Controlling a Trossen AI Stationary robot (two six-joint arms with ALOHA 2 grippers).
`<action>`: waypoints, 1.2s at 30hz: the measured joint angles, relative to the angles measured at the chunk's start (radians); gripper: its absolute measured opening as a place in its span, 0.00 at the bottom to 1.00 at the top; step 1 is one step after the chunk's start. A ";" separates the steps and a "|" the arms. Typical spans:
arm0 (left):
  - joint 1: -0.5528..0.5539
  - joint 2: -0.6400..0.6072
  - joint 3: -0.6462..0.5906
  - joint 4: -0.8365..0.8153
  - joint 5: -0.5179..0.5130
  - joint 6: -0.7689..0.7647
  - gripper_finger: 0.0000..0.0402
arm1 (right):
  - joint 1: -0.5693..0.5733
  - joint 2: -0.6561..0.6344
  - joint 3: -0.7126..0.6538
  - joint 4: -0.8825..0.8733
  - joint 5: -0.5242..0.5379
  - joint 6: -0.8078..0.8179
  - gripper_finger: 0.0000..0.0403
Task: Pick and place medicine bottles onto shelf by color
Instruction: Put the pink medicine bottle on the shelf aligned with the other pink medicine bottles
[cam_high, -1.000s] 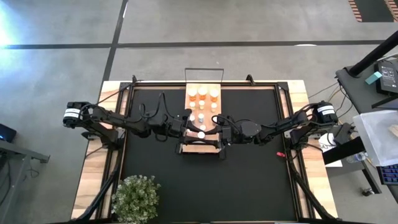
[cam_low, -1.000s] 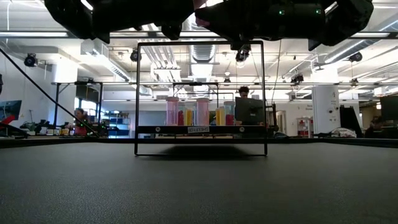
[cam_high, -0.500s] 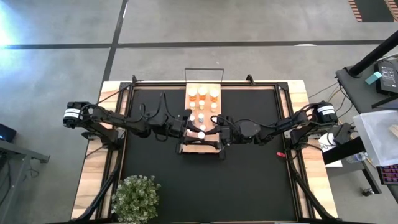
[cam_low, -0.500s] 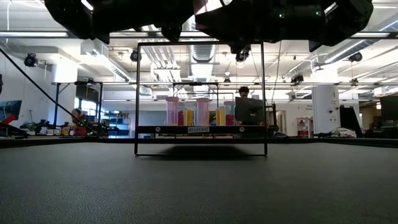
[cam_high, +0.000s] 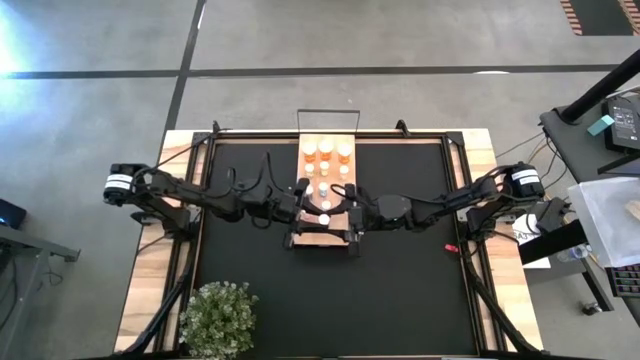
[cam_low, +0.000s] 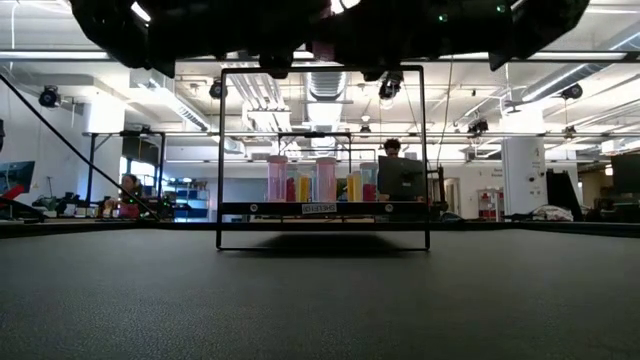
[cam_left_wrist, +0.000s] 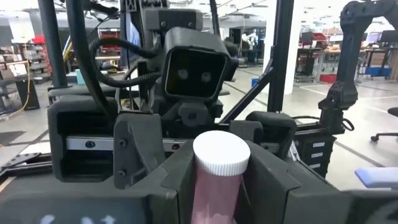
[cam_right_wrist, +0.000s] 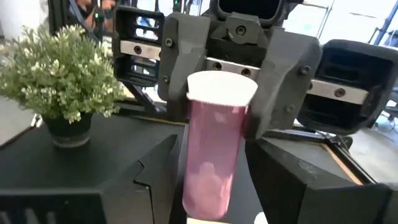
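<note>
clamping pink bottle (cam_right_wrist: 214, 155) between left fingers (cam_left_wrist: 158, 171), right fingers (cam_right_wrist: 155, 168) open around it, above shelf (cam_high: 322, 225).

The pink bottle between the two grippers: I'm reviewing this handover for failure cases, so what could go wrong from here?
1. Only the left gripper is closed on the pink bottle; the right gripper is open around it. If the left lets go before the right closes, the bottle could tilt or drop.
2. The handover is above the shelf, where other bottles stand; a dropped bottle could knock them over.
</note>
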 joint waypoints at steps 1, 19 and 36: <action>0.000 0.005 0.000 0.002 0.000 0.000 0.24 | 0.000 0.000 0.011 -0.024 0.000 -0.001 0.44; 0.000 0.019 -0.006 0.005 -0.005 0.000 0.24 | 0.001 -0.013 0.042 -0.118 0.047 -0.026 0.33; 0.001 0.018 -0.013 0.003 -0.005 0.000 0.24 | 0.001 -0.049 0.041 -0.185 0.050 -0.025 0.29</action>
